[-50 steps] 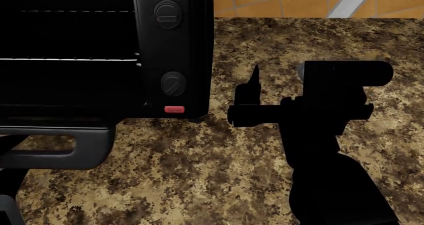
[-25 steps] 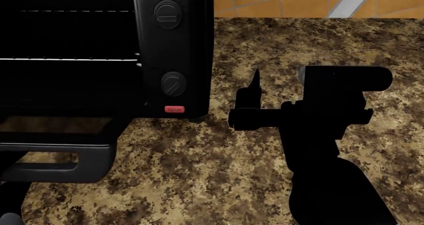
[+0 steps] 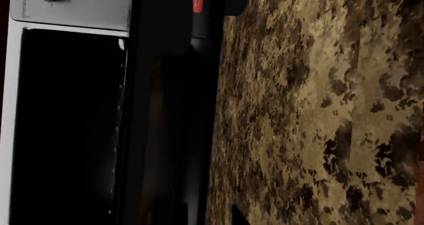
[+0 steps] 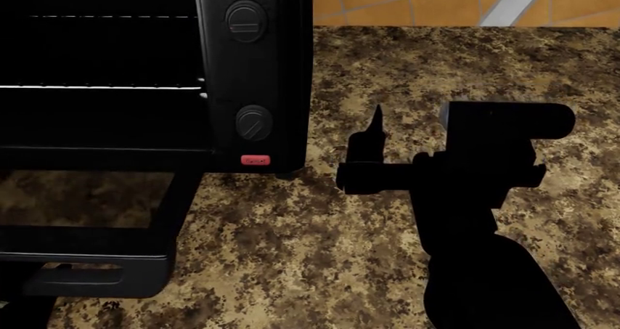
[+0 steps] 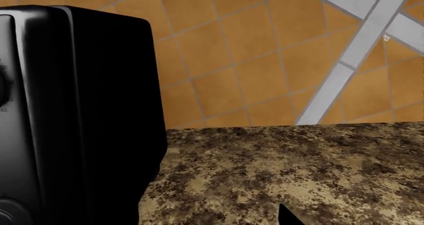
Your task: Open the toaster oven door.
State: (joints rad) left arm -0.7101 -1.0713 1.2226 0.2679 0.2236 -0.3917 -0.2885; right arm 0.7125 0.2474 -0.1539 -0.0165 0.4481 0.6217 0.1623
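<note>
Nearly flat, toaster oven door (image 4: 97, 231) hangs open; right gripper (image 4: 373, 144) idles beside the toaster oven (image 4: 261, 67), fingers' gap unclear

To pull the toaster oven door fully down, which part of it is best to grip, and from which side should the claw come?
Grip the bar handle along the free edge of the toaster oven door. The door already hangs wide open, hinged under the toaster oven, with the handle nearest the robot. A slot behind the bar probably lets one finger pass, so come from the front and above, jaws across the bar.
</note>
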